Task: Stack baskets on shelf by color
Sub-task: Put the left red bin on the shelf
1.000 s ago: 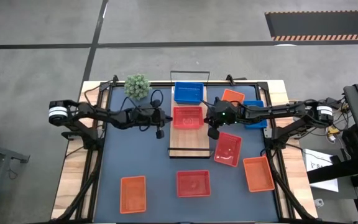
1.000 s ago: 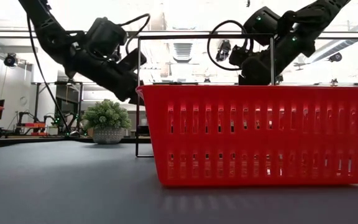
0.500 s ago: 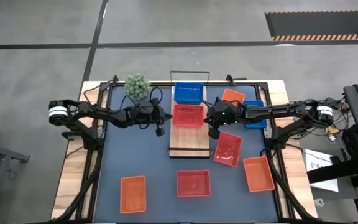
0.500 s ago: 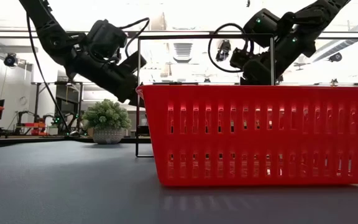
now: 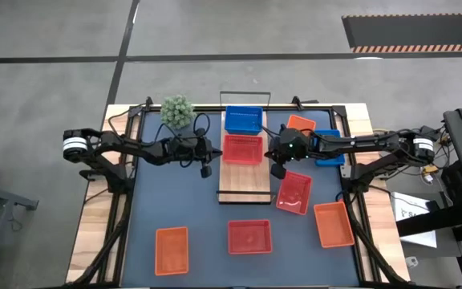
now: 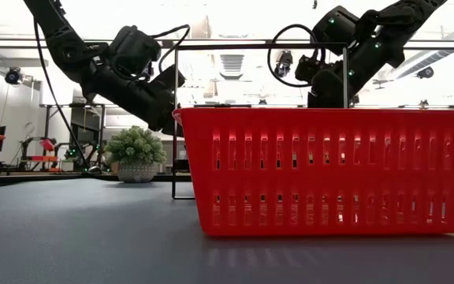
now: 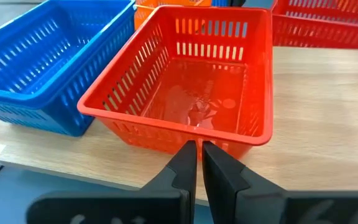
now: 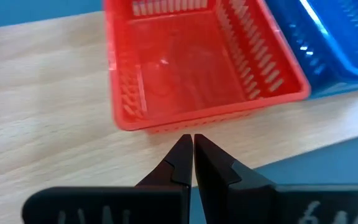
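1. You have one red basket [image 5: 242, 149] and one blue basket [image 5: 243, 120] on the shelf [image 5: 244, 191].
2. The others sit scattered on the tabletop [image 5: 183, 201].
3. Left gripper [image 5: 205, 171] and right gripper [image 5: 277, 172]: fingers clenched, empty, flanking the red basket.

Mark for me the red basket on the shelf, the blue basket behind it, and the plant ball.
red basket on the shelf [image 5: 242, 150], high view, on its floor.
blue basket [image 5: 243, 120], high view, on its floor.
plant ball [image 5: 177, 111], high view, on the top of its green tuft.
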